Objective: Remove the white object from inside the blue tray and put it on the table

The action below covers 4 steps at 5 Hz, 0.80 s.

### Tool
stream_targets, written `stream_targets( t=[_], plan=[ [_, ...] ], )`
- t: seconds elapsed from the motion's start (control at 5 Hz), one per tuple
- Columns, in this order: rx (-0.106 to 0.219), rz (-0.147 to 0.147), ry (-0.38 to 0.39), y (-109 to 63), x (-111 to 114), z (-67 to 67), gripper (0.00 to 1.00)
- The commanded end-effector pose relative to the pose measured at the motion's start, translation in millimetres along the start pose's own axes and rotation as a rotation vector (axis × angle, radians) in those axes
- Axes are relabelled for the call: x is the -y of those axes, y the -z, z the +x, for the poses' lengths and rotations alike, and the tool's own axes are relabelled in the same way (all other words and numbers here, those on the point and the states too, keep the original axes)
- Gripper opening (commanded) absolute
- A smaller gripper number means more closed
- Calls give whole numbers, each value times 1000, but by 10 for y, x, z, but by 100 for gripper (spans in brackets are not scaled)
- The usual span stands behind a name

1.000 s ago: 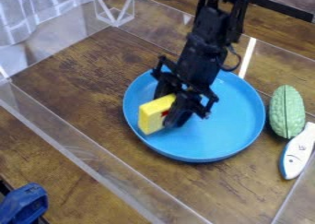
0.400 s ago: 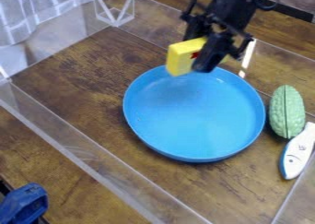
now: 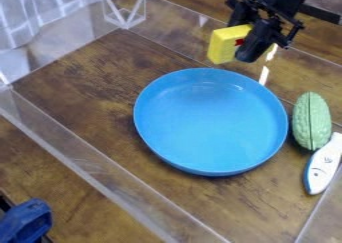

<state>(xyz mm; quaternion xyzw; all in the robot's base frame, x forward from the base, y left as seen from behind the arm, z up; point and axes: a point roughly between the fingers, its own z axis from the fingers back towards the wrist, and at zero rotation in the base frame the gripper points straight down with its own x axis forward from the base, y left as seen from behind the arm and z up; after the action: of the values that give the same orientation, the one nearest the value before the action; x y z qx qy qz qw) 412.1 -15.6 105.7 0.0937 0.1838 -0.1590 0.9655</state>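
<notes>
Near the upper right of the frame, the yellow butter-like block (image 3: pixel 229 44) is grasped by the black hand (image 3: pixel 250 34) and held up just beyond the far rim of the round blue tray (image 3: pixel 210 124). The wooden surface (image 3: pixel 80 74) is seen beneath the tray, with a green ridged oval (image 3: pixel 311 121) and a white, blue-marked brush-like item (image 3: pixel 323 164) placed at the tray's right.

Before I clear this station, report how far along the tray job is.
The yellow block looks lifted out of the blue tray. It is in hand, held by the gripper beyond the rim. Setting it on the table appears left.
</notes>
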Motion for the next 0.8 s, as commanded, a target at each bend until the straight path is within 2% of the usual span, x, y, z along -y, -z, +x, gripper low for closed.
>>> stream_targets(
  t=[0.0,0.2,0.4,0.6],
  plan=[
    [91,33,20,-352,-44,-9,0],
    [79,38,20,-325,-102,109,0],
    [83,22,29,-305,-85,164,100],
    [87,5,37,-286,-67,219,100]
  ],
)
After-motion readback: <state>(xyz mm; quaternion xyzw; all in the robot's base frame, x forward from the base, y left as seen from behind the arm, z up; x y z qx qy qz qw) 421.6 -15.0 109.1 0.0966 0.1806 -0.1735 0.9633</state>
